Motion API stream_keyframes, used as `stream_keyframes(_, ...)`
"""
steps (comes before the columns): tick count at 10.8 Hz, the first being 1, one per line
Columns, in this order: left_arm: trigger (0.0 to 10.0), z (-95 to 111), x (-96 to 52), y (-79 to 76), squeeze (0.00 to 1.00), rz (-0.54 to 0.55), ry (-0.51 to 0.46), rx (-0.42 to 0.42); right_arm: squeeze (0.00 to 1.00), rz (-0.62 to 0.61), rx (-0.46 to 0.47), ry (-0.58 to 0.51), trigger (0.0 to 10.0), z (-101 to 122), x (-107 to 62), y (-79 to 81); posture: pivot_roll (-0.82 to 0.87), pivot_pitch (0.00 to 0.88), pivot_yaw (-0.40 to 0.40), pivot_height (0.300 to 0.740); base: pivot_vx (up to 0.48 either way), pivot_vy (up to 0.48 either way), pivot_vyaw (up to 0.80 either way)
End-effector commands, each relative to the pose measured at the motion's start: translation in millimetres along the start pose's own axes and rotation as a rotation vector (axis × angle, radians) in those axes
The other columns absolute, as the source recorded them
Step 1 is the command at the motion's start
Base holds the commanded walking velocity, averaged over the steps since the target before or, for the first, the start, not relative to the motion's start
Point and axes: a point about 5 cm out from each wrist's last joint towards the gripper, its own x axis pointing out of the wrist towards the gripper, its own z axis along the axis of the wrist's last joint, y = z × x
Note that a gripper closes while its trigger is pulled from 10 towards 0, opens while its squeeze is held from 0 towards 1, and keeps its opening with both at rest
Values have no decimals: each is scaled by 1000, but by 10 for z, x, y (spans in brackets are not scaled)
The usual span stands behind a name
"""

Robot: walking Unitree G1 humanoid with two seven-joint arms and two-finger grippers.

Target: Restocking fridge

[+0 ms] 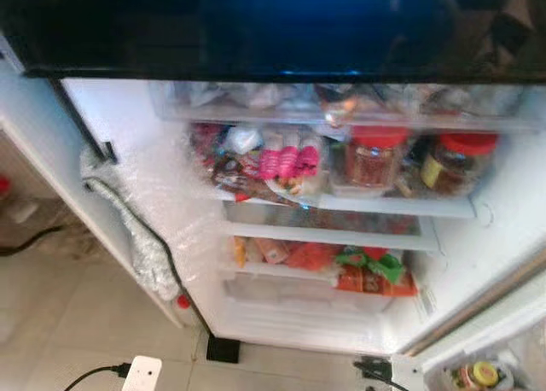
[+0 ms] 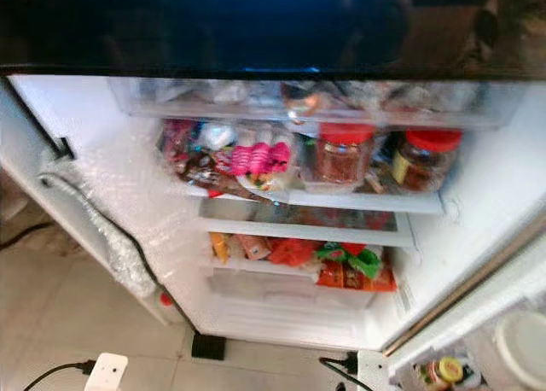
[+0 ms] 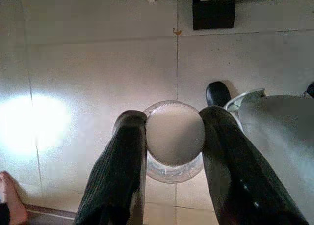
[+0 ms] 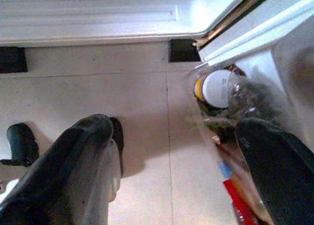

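The fridge [image 1: 162, 177] stands open before me, its shelves packed. Two red-lidded jars [image 1: 375, 156] sit on the upper shelf at the right, pink packets [image 1: 290, 162] to their left. Green and orange packets [image 1: 367, 270] lie on the shelf below. In the left wrist view my left gripper [image 3: 174, 122] hangs above the tiled floor, shut on a clear round container with a white lid [image 3: 175, 139]. In the right wrist view my right gripper [image 4: 174, 124] is open with nothing between its fingers [image 4: 88, 141], low beside the fridge door's shelf.
The open door at the right has a shelf with a yellow-lidded jar [image 1: 484, 374]. The white tops of my grippers and their black cables are above the floor by the fridge's base. A foil-wrapped hose [image 1: 128, 229] runs down the left side. A person's bare foot [image 3: 12, 198] is nearby.
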Motion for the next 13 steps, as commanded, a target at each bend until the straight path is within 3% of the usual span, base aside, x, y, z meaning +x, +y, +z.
stream_keyframes(1, 10000, -74, -15, 20, 0, 2, 25, 13, 0, 11, 3, 19, 10000, -62, -8, 40, -3, 68, 30, 740, 0, 0, 0)
stream_keyframes(7, 10000, -79, -17, 31, 0, 6, 23, 1, 0, 13, 6, 19, 10000, -71, -10, 49, -2, 68, 33, 740, 0, -63, 0)
stream_keyframes(10, 10000, -35, -20, 42, 0, 30, -31, -5, 0, 14, 5, 24, 10000, -80, -10, 45, 4, 82, 31, 740, 0, 0, 0)
stream_keyframes(12, 10000, 247, -37, 123, 0, 116, -258, -50, 0, 16, -5, 23, 10000, -74, -9, 36, 17, 89, 22, 740, 0, 0, 0)
stream_keyframes(13, 10000, 981, -96, 316, 0, 154, -569, -39, 0, 19, -13, 22, 10000, -69, -8, 33, 21, 93, 16, 740, 0, 0, 0)
